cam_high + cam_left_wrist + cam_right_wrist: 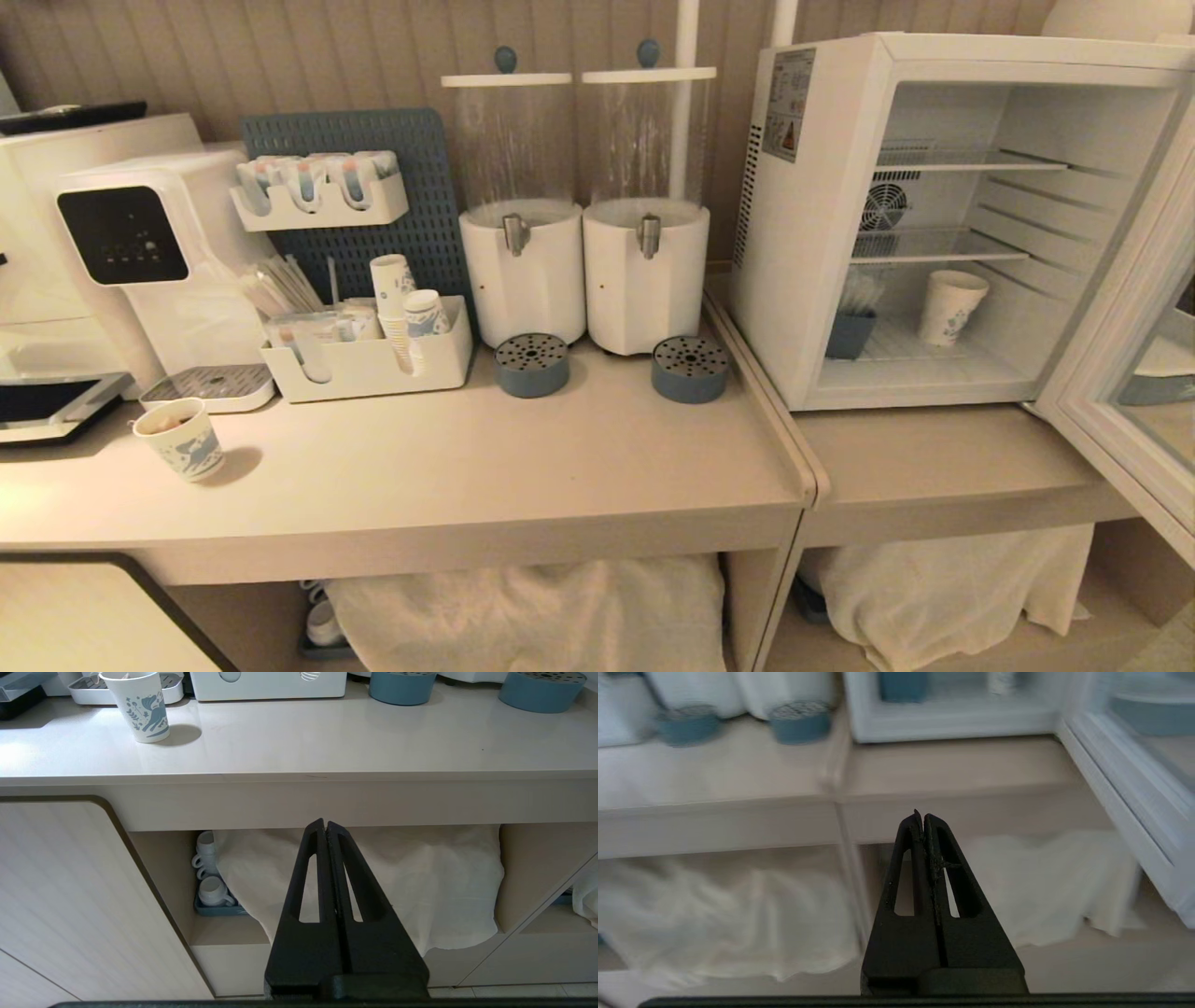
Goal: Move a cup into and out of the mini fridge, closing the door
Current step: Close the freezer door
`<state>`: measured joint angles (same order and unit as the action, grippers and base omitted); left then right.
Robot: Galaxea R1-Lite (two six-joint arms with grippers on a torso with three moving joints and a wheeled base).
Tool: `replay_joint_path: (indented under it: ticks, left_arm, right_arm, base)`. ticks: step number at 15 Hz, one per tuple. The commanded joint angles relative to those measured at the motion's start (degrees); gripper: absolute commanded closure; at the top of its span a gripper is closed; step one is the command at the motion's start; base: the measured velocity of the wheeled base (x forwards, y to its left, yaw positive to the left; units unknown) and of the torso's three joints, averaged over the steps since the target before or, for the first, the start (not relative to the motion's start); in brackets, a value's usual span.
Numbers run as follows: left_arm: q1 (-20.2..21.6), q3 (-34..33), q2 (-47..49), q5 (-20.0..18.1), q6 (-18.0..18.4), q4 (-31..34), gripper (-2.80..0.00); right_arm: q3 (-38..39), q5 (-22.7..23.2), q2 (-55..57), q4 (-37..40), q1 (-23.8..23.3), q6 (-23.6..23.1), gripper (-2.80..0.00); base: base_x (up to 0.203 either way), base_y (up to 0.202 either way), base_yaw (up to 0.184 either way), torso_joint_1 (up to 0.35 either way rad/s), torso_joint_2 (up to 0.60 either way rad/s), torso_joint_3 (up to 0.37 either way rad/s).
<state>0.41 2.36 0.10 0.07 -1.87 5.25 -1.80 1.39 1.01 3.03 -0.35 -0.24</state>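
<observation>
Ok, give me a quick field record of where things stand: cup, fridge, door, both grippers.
cup: upright on the bottom floor of the mini fridge, right of a small blue holder
door: swung wide open to the right
wire shelves: two, both bare
left gripper: shut, empty, low in front of the counter
right gripper: shut, empty, below counter level, facing the open fridge
other cup: shorter paper cup, on the counter at left
</observation>
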Motion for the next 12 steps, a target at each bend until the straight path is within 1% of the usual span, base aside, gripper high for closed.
replay_joint_path:
  ticks: [1,4,10,11,12]
  left_arm:
    - [0.0,0.0,0.0,0.0,0.0,0.0,0.00]
    - [0.0,0.0,0.0,0.0,0.0,0.0,0.00]
    - [0.0,0.0,0.0,0.0,0.0,0.0,0.00]
    - [0.0,0.1,0.0,0.0,0.4,0.1,0.00]
    - [0.0,0.0,0.0,0.0,0.3,0.0,0.00]
  right_arm:
    - [0.2,-1.4,0.5,1.5,0.2,-1.0,0.00]
    - [0.0,-1.7,0.0,1.7,0.3,-1.1,0.00]
    - [0.0,-1.7,0.0,1.7,0.3,-1.0,0.00]
    - [0.0,-1.7,0.0,1.7,0.3,-1.0,0.00]
    - [0.0,-1.7,0.0,1.7,0.3,-0.7,0.00]
  base:
    - [0.000,0.000,0.000,0.000,0.00,0.000]
    - [-0.024,0.000,0.000,0.001,0.00,0.001]
    - [-0.177,0.000,0.002,0.001,0.00,0.001]
    - [-0.146,0.000,-0.001,0.003,0.00,0.005]
    - [0.000,0.000,0.000,0.000,0.00,0.000]
